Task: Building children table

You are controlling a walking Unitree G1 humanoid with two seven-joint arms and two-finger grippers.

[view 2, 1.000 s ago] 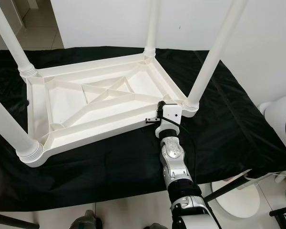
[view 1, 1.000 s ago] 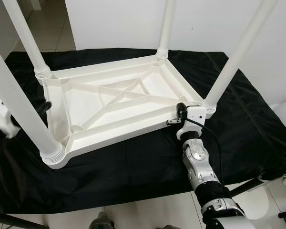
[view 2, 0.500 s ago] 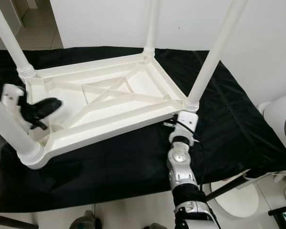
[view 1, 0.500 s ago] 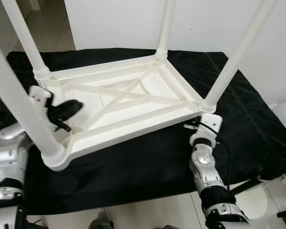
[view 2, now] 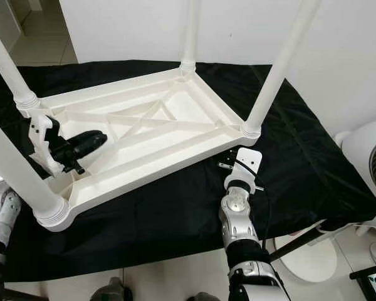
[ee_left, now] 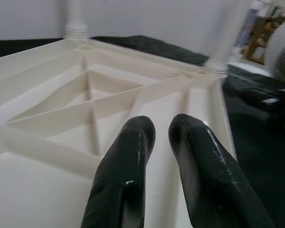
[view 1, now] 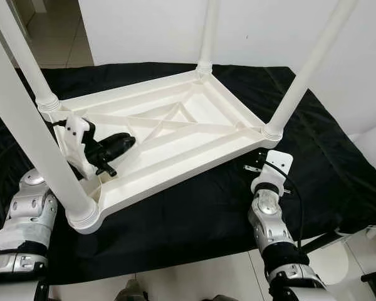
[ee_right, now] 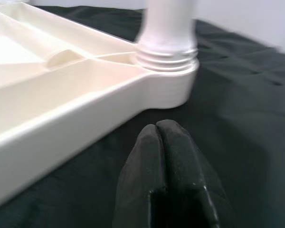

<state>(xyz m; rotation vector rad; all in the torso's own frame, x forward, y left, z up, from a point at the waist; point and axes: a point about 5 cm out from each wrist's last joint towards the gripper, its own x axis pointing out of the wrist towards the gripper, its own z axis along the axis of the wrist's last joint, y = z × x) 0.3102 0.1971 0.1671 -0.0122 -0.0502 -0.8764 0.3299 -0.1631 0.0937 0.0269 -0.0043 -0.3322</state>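
Note:
A white plastic children's table (view 1: 182,164) lies upside down on a black cloth, with several legs standing up from its corners. My left gripper (view 1: 124,142) hovers inside the ribbed underside, beside the near left leg (view 1: 31,125). Its fingers (ee_left: 128,156) are a little apart, open, with nothing between them. My right gripper (ee_right: 161,130) is shut and empty. It sits low over the cloth just in front of the table's near right corner, under the near right leg (view 1: 307,69), a short gap from the rim.
The black cloth (view 1: 194,213) spreads well beyond the table on all sides. A white wall stands close behind. To the right are a white fan (view 2: 370,150) and dark stand legs (view 2: 301,238). Pale tiled floor lies in front.
My left arm has reached over the table's underside, fingers pointing inward. My right gripper has drawn back from the rim near the right corner down to the cloth.

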